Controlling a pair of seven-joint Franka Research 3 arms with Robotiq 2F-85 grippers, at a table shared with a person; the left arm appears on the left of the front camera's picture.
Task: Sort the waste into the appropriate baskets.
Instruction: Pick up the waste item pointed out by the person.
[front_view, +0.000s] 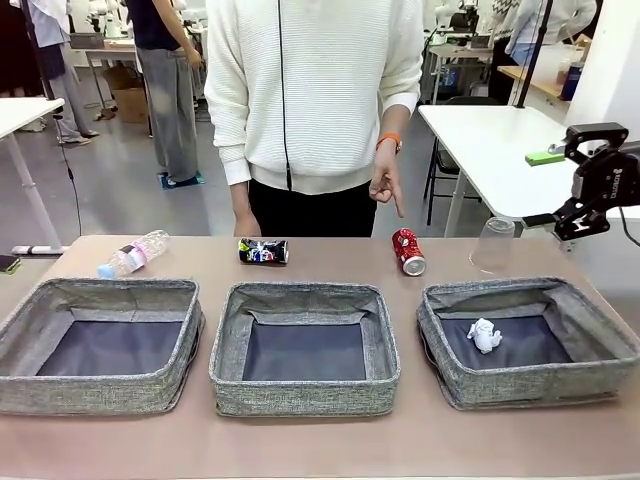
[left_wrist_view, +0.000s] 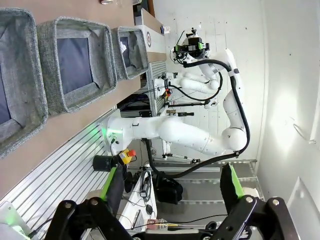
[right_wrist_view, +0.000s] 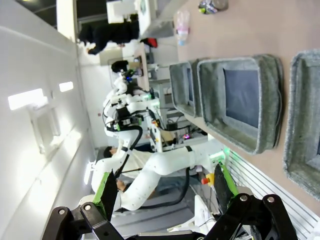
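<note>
Three grey baskets stand in a row: left (front_view: 20, 330), middle (front_view: 228, 340), right (front_view: 600, 330). A small white paper wad (front_view: 484, 335) lies in the right basket. Behind them on the table lie a clear bottle (front_view: 133, 253) with a blue cap, a dark printed can (front_view: 263, 251) and a red can (front_view: 408, 251). A clear cup (front_view: 494, 243) stands upside down. The person's hand (front_view: 387, 188) points down at the red can. My right gripper (front_view: 545, 190) hangs open and empty, high above the table's right end. My left gripper (left_wrist_view: 172, 190) is open and empty, away from the table.
The person stands at the far edge, behind the cans. A white table (front_view: 490, 150) stands at the back right. The right wrist view shows the baskets (right_wrist_view: 267, 100) sideways, with the bottle (right_wrist_view: 182, 22) and dark can (right_wrist_view: 212, 6) beyond.
</note>
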